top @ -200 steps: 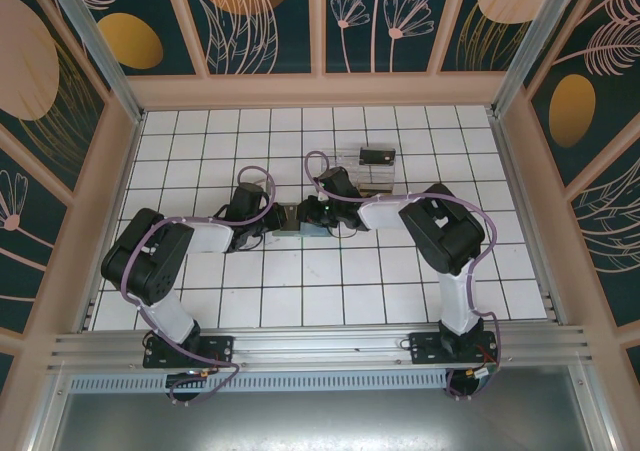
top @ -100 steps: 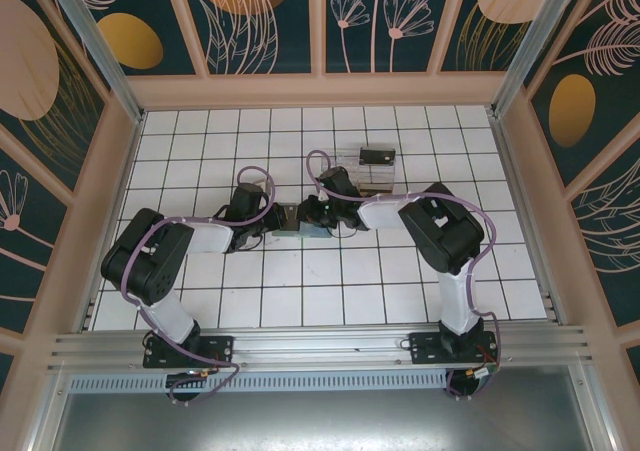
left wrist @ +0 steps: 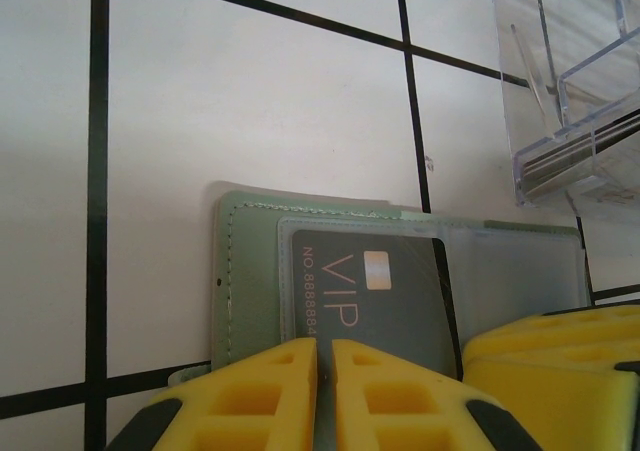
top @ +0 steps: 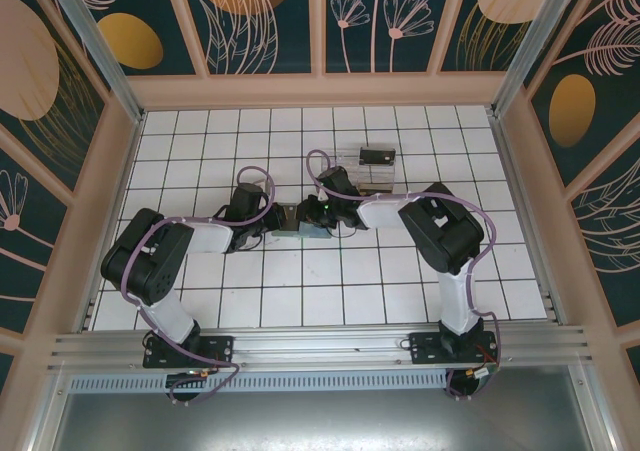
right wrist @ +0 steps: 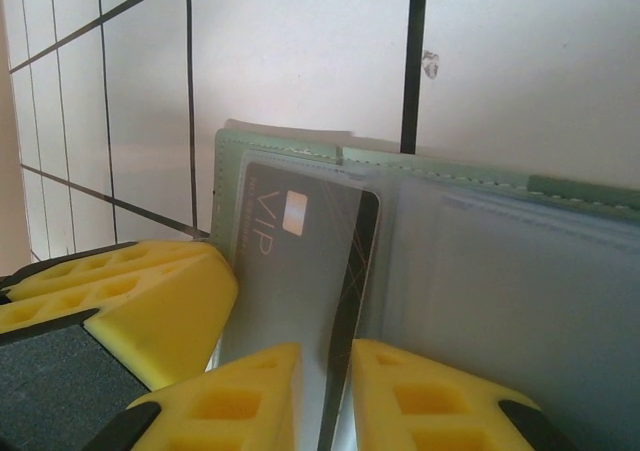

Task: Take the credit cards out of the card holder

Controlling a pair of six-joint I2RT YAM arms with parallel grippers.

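The card holder (top: 292,219) lies open and flat on the tiles, grey-green (left wrist: 245,271), between both grippers. A dark credit card (left wrist: 390,301) marked VIP sits in its clear left pocket, with its dark right edge (right wrist: 360,261) showing near the fold. My left gripper (left wrist: 324,347) is shut, its yellow fingertips resting on the holder's near edge over the card (top: 279,219). My right gripper (right wrist: 325,359) comes in from the other side (top: 312,215). Its jaws stand a narrow gap apart, astride the card's dark edge. The right pocket (right wrist: 500,271) looks empty.
A clear plastic tray (top: 372,171) stands just beyond the holder, with a small black box (top: 377,156) in it. Its corner shows at the upper right of the left wrist view (left wrist: 570,101). White tiled floor lies all round, walled on three sides.
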